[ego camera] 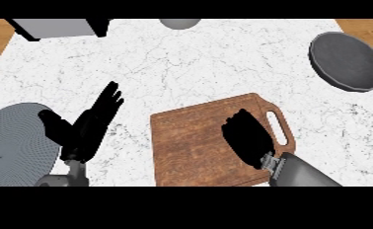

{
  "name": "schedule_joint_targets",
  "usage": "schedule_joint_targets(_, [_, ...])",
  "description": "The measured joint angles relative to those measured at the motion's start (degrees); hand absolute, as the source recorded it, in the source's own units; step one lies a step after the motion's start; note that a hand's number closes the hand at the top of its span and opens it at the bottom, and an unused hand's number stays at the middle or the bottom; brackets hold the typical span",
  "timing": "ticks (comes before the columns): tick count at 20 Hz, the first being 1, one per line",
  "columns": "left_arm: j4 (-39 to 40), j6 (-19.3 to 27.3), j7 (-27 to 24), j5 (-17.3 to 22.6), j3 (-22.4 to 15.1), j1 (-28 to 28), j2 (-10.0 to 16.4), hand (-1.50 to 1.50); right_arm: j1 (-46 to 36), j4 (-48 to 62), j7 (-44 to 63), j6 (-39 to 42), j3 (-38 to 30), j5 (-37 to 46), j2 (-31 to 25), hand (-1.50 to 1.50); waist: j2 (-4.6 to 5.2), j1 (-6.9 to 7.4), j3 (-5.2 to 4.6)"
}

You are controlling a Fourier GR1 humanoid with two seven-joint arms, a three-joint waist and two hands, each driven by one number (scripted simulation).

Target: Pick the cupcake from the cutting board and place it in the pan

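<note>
Wood-grained cutting board (pixel 188 146) beneath black right hand (pixel 247 136).

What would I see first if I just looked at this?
The brown cutting board at the bottom middle stands out on the white counter, with the black right robot hand over it. The left robot hand rests open at the lower left, and a dark pan sits at the upper right.
</note>
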Motion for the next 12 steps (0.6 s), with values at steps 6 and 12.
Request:
schedule_joint_targets(6, [-0.5,0.9,-0.5,0.2,1.3,1.9,0.1,0.0,12.9,-9.8,-6.4,-14.4,-13.3,-10.5,-10.2,1.5,-0.32,-2.45,0.06])
schedule_joint_targets(12, [-1.5,0.5,-0.1,0.3,1.3,2.6,0.7,0.0,23.6,-19.1,-14.3,-26.8,-27.5,-23.4,-15.6,1.5,-0.37,-2.54,0.05])
